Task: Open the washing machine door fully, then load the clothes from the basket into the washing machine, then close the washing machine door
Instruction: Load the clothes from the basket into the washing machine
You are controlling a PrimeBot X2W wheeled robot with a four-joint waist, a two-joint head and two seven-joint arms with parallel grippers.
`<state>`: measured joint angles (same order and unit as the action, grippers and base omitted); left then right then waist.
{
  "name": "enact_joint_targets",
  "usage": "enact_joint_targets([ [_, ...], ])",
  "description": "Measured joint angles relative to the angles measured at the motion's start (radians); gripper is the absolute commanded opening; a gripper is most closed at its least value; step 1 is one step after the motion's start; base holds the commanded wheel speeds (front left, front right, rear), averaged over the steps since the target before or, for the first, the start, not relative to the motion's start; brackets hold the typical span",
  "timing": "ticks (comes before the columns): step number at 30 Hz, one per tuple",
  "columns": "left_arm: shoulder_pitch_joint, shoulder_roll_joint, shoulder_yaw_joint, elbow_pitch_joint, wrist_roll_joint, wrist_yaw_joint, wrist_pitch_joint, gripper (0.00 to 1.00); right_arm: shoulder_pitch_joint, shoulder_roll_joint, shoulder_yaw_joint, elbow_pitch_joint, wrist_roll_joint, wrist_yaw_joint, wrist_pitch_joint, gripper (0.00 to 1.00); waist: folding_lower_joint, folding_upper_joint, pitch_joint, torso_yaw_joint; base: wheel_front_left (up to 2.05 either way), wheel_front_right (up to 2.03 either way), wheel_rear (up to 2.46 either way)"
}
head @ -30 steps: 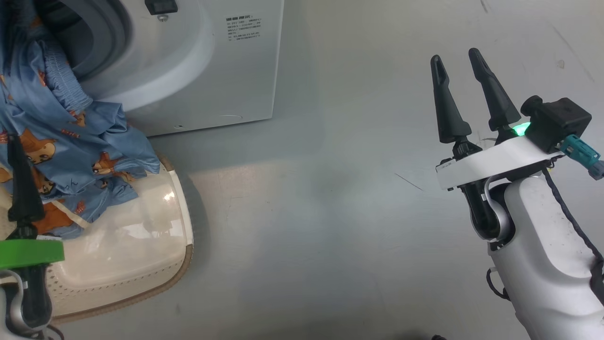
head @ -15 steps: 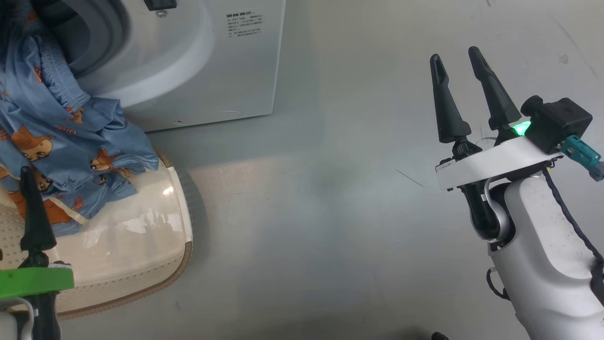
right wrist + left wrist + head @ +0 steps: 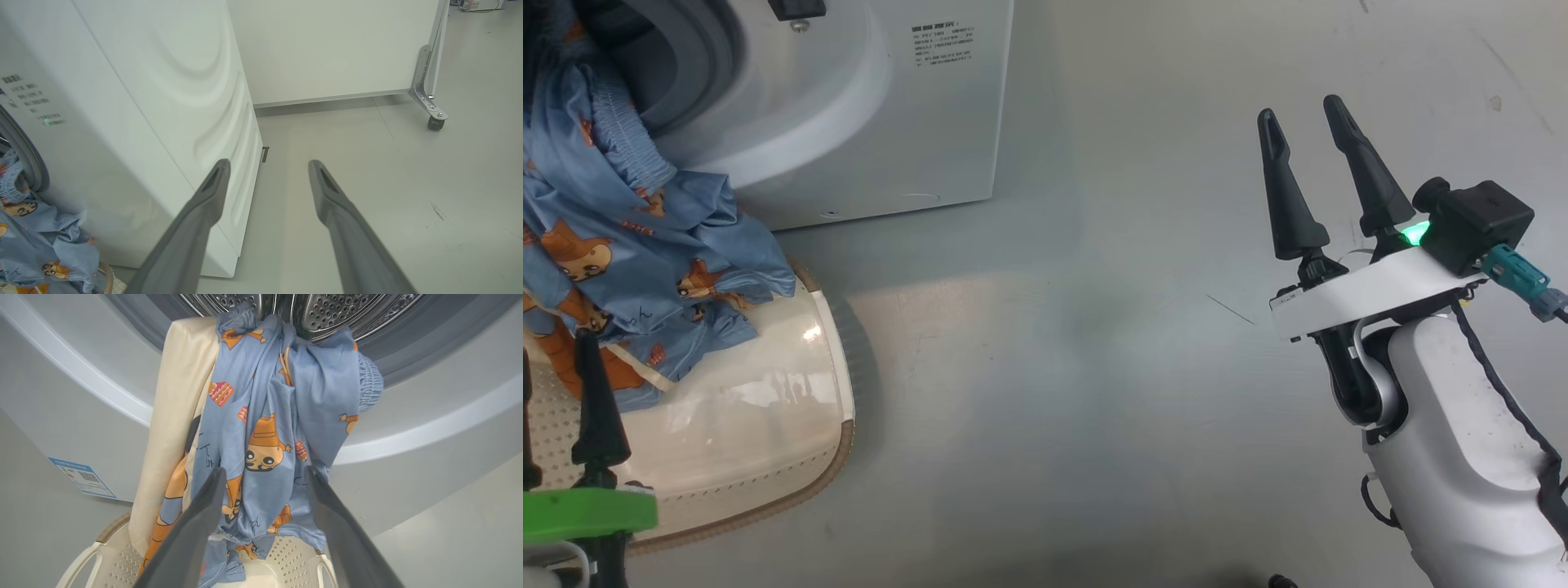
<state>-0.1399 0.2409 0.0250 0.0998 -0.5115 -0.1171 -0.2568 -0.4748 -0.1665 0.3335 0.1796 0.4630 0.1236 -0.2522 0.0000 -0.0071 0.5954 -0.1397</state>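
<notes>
The clothes (image 3: 265,416), blue fabric with orange prints plus a cream piece (image 3: 179,396), hang out of the steel drum of the washing machine (image 3: 61,396) and trail down into the cream basket (image 3: 286,555). My left gripper (image 3: 263,471) is open, its fingers pointing at the hanging bundle with nothing between them. From the head, the clothes (image 3: 629,245) spill over the basket (image 3: 760,408), with the left gripper (image 3: 556,343) at the lower left. Far to the right, over bare floor, my right gripper (image 3: 1300,113) stands open and holds nothing. The washing machine door is out of view.
The machine's white side wall (image 3: 163,102) stands just left of the right gripper (image 3: 268,163). Behind it is a white panel on a caster (image 3: 435,122). A blue label (image 3: 81,477) marks the machine's lower front corner. Grey floor (image 3: 1054,367) lies open between basket and right arm.
My left gripper has drawn back down and away from the hanging clothes, which stay draped from drum to basket. The right gripper has barely shifted.
</notes>
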Motion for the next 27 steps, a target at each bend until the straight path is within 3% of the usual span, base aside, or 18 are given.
enact_joint_targets([
  [19,-0.123,0.088,-0.009,0.198,-0.087,-0.005,0.099,1.0,-0.002,0.015,0.023,0.006,0.001,0.0,0.0,1.0,0.0,0.0,0.026,-0.033,0.0,0.0,0.0],
  [27,-0.215,0.122,-0.077,0.274,-0.109,-0.005,0.151,1.0,-0.002,0.016,0.018,0.006,0.001,0.0,0.0,1.0,0.0,0.0,0.05,-0.047,0.0,0.0,0.0],
])
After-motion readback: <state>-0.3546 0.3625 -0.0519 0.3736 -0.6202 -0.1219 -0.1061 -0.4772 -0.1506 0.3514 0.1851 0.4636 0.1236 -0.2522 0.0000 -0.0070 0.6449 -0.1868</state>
